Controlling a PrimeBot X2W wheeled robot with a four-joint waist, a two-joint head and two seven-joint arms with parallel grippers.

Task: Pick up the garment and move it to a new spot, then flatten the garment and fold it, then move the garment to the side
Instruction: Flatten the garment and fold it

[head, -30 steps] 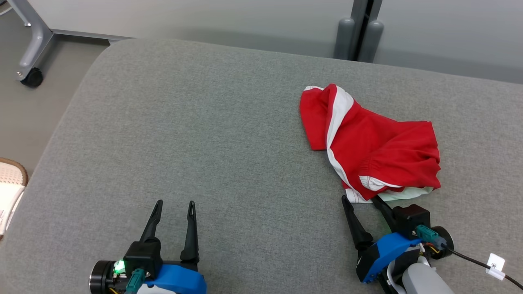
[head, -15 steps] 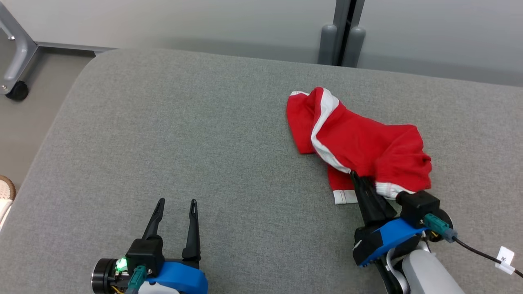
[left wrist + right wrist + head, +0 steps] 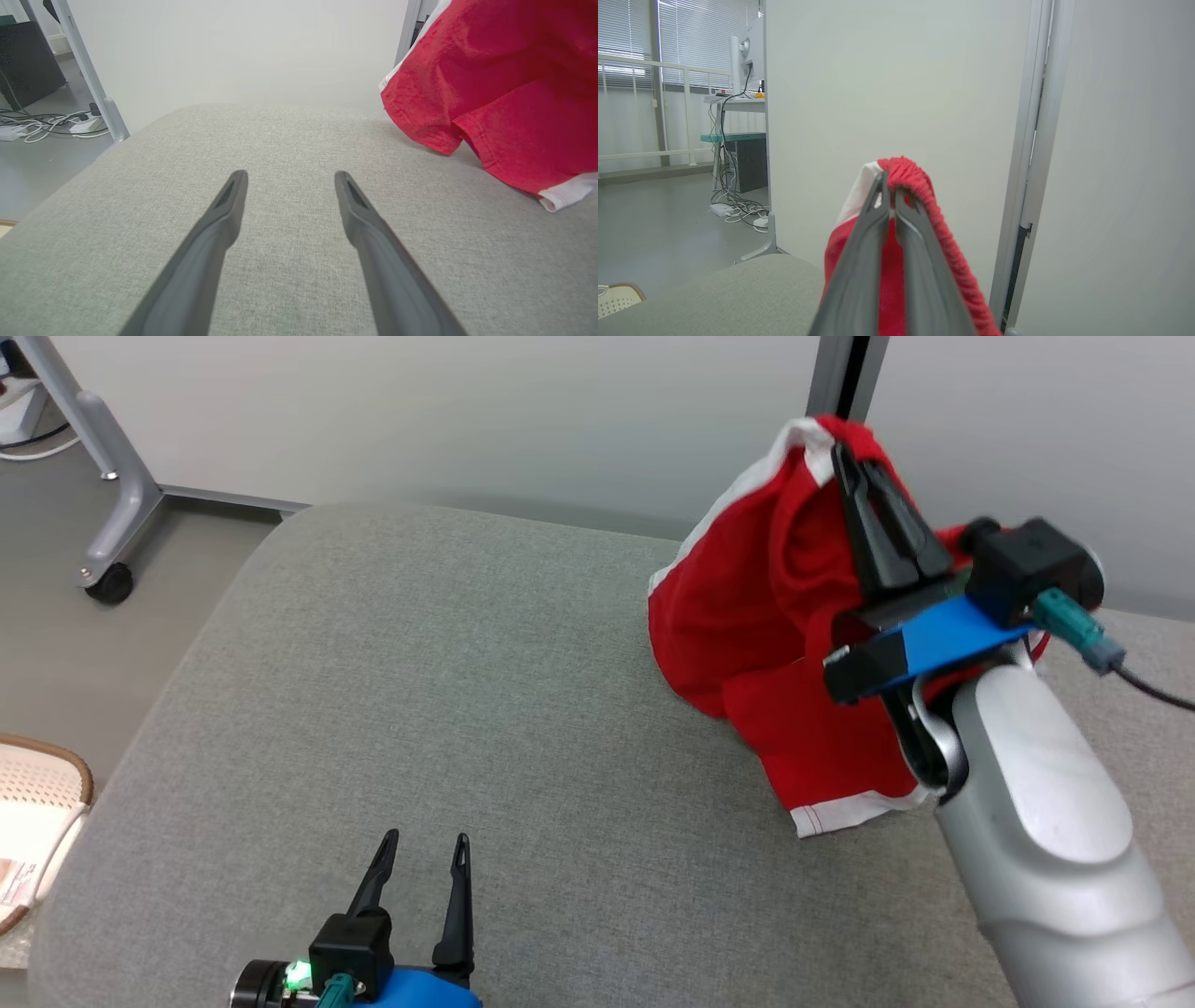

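The right claw (image 3: 852,455) is pressed together on a fold at the top of the red garment (image 3: 738,616), pinching it beside the white stripe, and it is raised at about 2 o'clock in the head view. From this claw the garment hangs down in loose folds. Its white hem (image 3: 840,812) reaches down at about 4 o'clock to the padded grey worktop (image 3: 448,709); I cannot tell if it rests there. The left claw (image 3: 426,840) is spread wide, low at 7 o'clock over the bare worktop, well apart from the garment. At 9 o'clock a metal frame leg with a black caster (image 3: 110,583) stands on the floor, and below it is a pale basket (image 3: 37,793).
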